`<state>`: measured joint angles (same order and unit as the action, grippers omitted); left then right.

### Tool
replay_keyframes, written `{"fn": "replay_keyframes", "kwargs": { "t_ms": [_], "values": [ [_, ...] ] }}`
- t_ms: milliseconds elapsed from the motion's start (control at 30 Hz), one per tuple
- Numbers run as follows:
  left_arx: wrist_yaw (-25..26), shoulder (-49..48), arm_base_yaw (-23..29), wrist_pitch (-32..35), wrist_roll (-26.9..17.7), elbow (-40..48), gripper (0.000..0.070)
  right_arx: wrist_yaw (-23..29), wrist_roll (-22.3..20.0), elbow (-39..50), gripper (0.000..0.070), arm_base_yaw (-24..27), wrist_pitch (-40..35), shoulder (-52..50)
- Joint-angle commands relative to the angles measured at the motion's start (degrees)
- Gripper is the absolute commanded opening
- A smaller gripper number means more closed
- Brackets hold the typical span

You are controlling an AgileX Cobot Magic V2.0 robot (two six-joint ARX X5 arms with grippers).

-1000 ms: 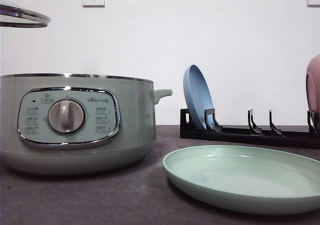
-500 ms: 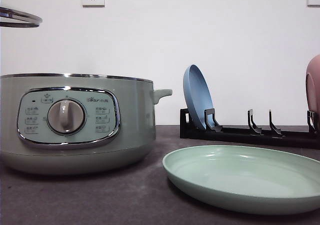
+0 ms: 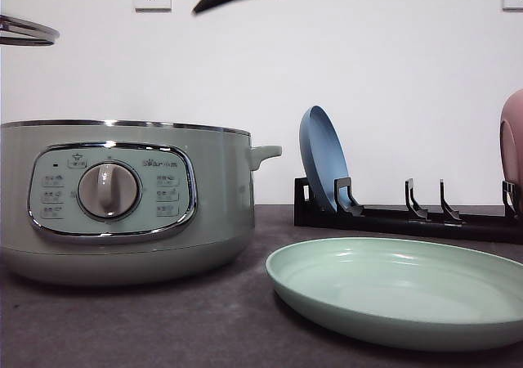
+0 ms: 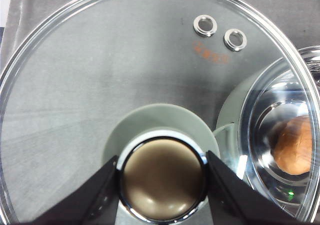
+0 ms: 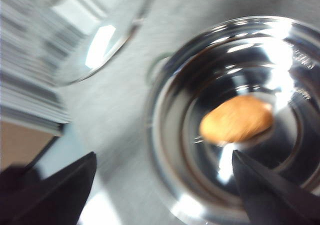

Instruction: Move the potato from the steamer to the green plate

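Lid (image 4: 125,75) clearance is complete: my left gripper (image 4: 162,185) holds the glass lid by its knob (image 4: 162,186), jaws clamped on it, lifted off to the left of the steamer (image 3: 122,200). My right gripper (image 5: 165,190) has entered the front view within the last second and now hangs above the open pot, jaws spread wide apart. The potato (image 5: 236,119) lies in the steamer's metal bowl, below and to the left of those jaws, untouched. The green plate (image 3: 400,290) waits bare on the counter (image 3: 163,319), just right of the steamer. In my judgement, descent onto the potato comes next.
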<state>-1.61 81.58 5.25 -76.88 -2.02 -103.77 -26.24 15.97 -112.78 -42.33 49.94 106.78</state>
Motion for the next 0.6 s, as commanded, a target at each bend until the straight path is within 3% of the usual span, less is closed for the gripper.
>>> {"fn": "replay_keyframes", "kwargs": {
  "t_ms": [0,267,567],
  "values": [
    [-0.13,-0.68,0.21,1.90,-0.31,-1.62,0.0000,0.83,1.53,-3.68,0.0550,-1.15,0.07,3.91],
    [-0.13,-0.68,0.21,1.90,-0.32,-1.62,0.0000,4.78,3.24,-10.95,0.0550,-3.14,0.92,15.30],
    [-0.11,-0.68,0.32,2.03,-0.33,-1.62,0.0000,12.21,3.60,-11.43,0.0554,-4.68,0.56,20.27]
  ]
}}
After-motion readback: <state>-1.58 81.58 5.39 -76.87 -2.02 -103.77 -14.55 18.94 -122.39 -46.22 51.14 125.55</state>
